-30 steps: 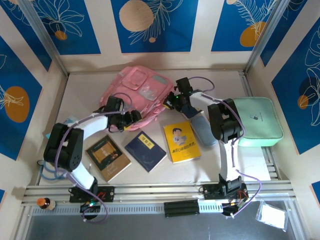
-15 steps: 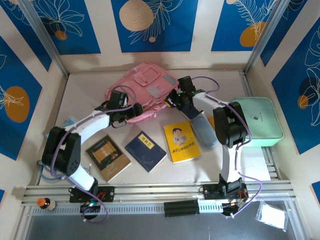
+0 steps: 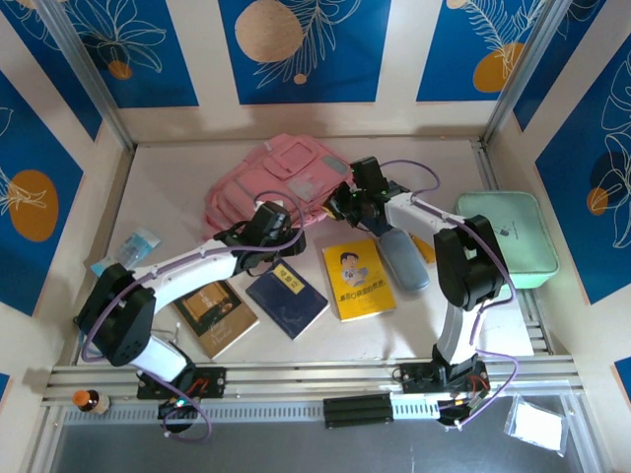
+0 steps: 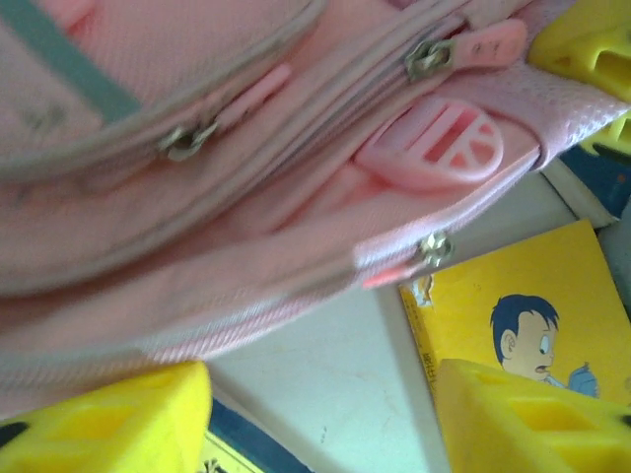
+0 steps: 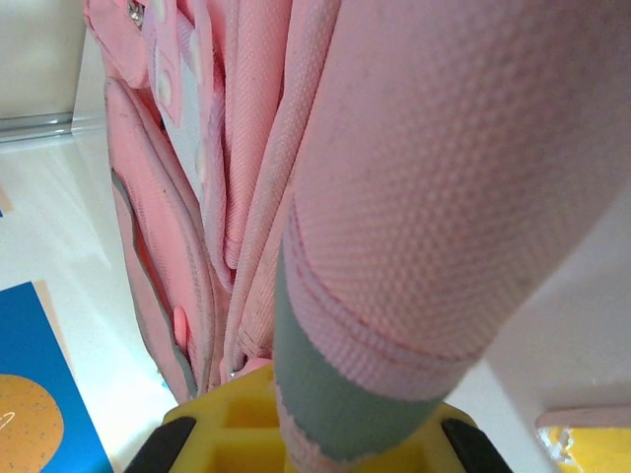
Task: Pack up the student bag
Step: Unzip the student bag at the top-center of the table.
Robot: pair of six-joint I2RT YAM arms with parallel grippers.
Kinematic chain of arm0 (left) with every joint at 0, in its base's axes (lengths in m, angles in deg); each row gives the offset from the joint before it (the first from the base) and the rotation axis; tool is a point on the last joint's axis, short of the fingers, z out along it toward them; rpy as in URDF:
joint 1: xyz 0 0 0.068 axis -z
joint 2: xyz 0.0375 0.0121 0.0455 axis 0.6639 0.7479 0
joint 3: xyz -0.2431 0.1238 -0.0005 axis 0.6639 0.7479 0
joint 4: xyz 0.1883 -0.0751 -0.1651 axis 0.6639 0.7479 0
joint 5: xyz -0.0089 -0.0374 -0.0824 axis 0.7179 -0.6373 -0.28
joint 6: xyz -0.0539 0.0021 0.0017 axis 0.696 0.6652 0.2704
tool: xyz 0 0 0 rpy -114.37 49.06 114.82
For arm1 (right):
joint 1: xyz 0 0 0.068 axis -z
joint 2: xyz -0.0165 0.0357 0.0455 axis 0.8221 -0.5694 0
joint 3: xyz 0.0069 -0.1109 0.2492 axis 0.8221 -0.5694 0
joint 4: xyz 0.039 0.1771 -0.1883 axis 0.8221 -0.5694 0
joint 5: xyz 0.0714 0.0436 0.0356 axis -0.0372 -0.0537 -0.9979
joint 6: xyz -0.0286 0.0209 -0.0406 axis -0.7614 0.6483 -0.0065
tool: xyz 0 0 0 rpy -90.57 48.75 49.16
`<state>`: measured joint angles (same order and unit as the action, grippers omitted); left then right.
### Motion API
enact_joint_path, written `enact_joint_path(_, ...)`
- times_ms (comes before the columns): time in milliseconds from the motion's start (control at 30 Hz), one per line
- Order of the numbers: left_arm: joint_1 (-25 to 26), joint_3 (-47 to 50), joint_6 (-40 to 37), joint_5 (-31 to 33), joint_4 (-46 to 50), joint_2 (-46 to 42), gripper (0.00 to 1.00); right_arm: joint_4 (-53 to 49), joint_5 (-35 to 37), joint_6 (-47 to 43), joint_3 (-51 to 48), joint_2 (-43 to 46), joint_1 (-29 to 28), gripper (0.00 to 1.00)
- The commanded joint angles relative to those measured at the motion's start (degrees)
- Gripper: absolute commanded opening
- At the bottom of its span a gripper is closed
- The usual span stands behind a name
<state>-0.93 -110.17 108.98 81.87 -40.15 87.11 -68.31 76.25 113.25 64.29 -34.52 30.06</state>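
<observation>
The packing looks barely begun. The student bag (image 3: 271, 177) lies slumped on the table (image 3: 168, 187), and every zip seen in the left wrist view, such as the pull (image 4: 431, 248) at its lower seam beside a pink plastic buckle (image 4: 434, 143), appears closed, so I judge the bag unopened and nothing loaded. The likely contents lie on the table just in front of the bag: a yellow book (image 3: 358, 279), a dark blue book (image 3: 286, 296), a brown book (image 3: 212, 310) and a grey-blue pouch (image 3: 399, 258). A mint-green case (image 3: 508, 236) sits well to the right of the bag. The right gripper (image 5: 335, 434) is pressed together on a pink strap (image 5: 424, 197) of the bag, at its grey band. The left gripper (image 4: 320, 419) is spread at the bag's front edge, nothing between its fingers. Opening a compartment and loading each item is all left to do. As for writing, the yellow book bears a cartoon boy and printed characters, the blue book a yellow label strip, the brown book gold lettering and the green case a small mark; none is sharp enough to read.
</observation>
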Motion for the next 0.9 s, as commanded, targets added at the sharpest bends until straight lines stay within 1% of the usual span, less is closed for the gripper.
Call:
enact_joint_path(0, 1.3, -2.7, -0.9, 0.4, -2.0, 2.9, 0.53, 2.9, -2.3, 2.7, -0.8, 3.0, -1.3, 0.0)
enact_joint_path(100, 3.0, -5.7, -0.5, 2.6, 0.0, 5.0, 0.49, 2.8, -2.5, 2.7, -0.3, 3.2, -1.6, 0.0)
enact_joint_path(200, 4.5, -7.6, 2.1, 5.9, 2.6, 6.7, 0.42, 2.5, -2.4, 2.5, 0.1, 3.2, -1.7, 0.0)
enact_joint_path(400, 4.9, -11.0, 4.2, 10.0, 5.3, 9.8, 0.32, 2.4, -2.6, 2.6, 0.3, 3.0, -1.8, 0.0)
enact_joint_path(533, 4.9, -14.8, 4.6, 13.2, 9.8, 12.5, 0.31, 2.8, -2.7, 2.6, 0.5, 2.9, -1.8, 0.0)
enact_joint_path(633, 5.0, -15.8, 5.6, 14.1, 12.6, 13.1, 0.32, 2.3, -2.7, 1.9, 1.4, 2.6, -1.8, 0.0)
enact_joint_path(767, 5.2, -15.0, 6.7, 15.2, 13.6, 12.7, 0.33, 1.9, -2.8, 1.3, 2.3, 2.1, -1.6, 0.0)
enact_joint_path(867, 5.1, -15.4, 6.3, 14.7, 13.7, 12.7, 0.32, 1.8, -3.1, 1.1, 2.9, 1.8, -1.6, 0.0)
